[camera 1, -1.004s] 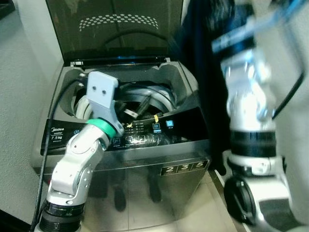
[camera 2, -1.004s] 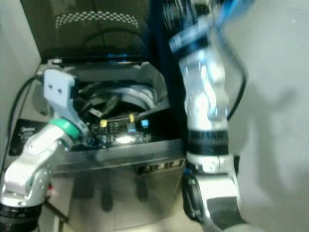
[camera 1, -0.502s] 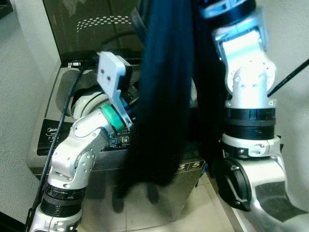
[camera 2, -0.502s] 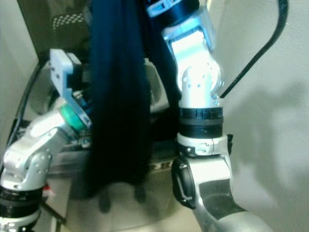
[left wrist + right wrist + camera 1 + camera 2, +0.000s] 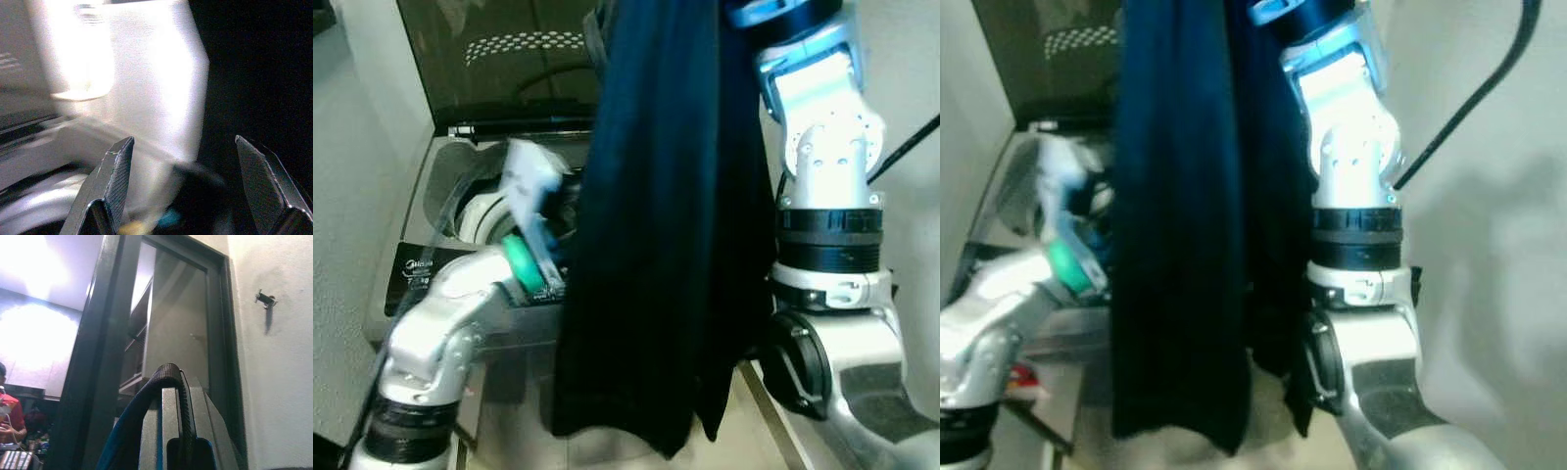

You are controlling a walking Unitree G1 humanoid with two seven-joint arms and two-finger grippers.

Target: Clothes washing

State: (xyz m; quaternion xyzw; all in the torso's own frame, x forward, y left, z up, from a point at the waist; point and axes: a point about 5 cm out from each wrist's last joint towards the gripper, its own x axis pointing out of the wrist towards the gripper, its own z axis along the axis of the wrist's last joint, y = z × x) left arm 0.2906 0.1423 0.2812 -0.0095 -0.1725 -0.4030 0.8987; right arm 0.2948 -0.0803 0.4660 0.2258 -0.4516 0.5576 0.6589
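A: What has changed within the last second?

B: A dark blue garment [image 5: 666, 225], earlier only glimpsed at the right, is now hung full length from the raised right arm, in front of the open washing machine [image 5: 440, 245]. Its lower hem is seen well below the machine's control panel [image 5: 421, 269], well clear of the floor.

A: How is it held?

B: The right gripper [image 5: 171, 431] is seen in its wrist view with the fingers pressed together on a fold of the cloth, pointed up toward a door frame [image 5: 215, 333].

A: And the left side?

B: The left gripper [image 5: 186, 191] is held over the drum [image 5: 484, 211] with its fingers spread apart and nothing between them. The arm has been shifted and is blurred.

A: What is meant by this for the washing?

B: The garment is judged to be lifted but not yet loaded. It would have to be brought over the tub opening and lowered, with care that the trailing hem is not left outside the rim.
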